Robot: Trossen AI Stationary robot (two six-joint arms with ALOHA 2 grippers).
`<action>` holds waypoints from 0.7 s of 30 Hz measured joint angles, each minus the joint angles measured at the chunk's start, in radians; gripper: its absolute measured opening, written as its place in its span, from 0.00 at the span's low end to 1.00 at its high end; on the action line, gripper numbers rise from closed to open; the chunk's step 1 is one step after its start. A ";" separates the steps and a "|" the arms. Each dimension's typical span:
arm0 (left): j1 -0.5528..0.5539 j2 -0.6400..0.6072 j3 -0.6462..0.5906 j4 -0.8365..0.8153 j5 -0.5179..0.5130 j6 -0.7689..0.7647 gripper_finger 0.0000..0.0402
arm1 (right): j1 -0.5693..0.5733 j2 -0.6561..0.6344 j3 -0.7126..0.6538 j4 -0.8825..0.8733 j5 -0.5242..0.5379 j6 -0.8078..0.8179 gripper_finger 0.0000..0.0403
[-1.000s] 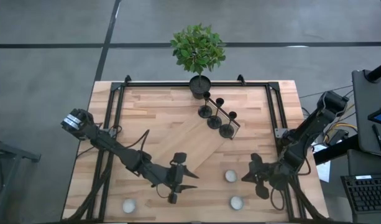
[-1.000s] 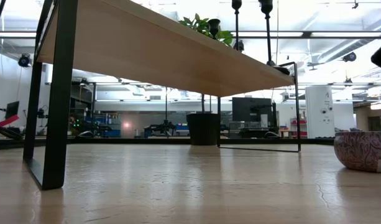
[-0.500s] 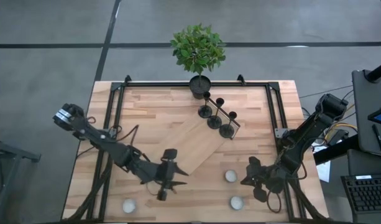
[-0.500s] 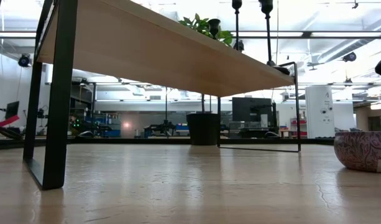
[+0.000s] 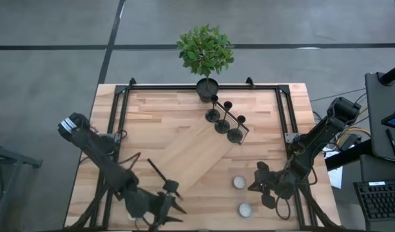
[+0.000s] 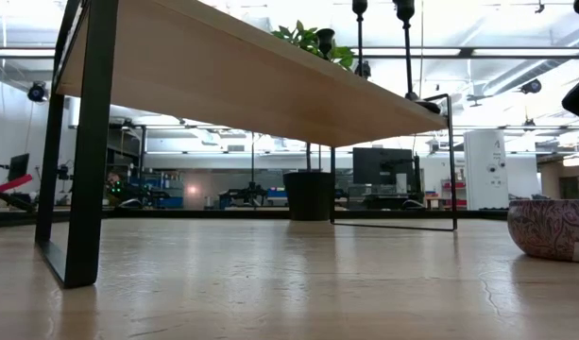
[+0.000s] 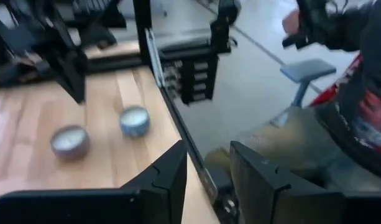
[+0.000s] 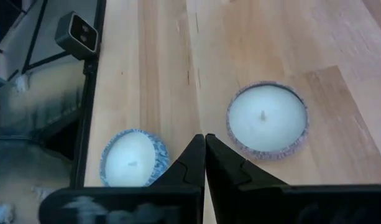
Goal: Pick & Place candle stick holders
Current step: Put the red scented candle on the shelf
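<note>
Three black candle stick holders [image 5: 212, 115], [image 5: 222, 124], [image 5: 234, 134] stand upright on their disc bases in a slanting row at the table's far middle. Their stems also show in the low view [image 6: 404, 47]. My left gripper [image 5: 166, 205] is open and empty at the table's near edge, left of centre; its fingers show apart in the left wrist view [image 7: 206, 177]. My right gripper [image 5: 256, 185] is shut and empty at the near right, far from the holders. Its closed fingertips [image 8: 204, 149] point between two tealights.
A black pot with a green plant [image 5: 206, 85] stands at the far edge behind the holders. A light wooden shelf stands slantwise mid-table. Two tealights [image 5: 239, 182], [image 5: 245, 209] lie at the near right. A person [image 7: 358, 93] is beyond the table's edge.
My left gripper has swung toward the table's near edge and left, turning as it went, and now covers the tealight at the near left. The holders have not moved.
</note>
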 joint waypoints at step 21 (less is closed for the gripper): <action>-0.319 0.037 0.113 -0.937 0.011 -1.143 0.29 | 0.001 -0.001 0.000 0.016 -0.002 -0.011 0.02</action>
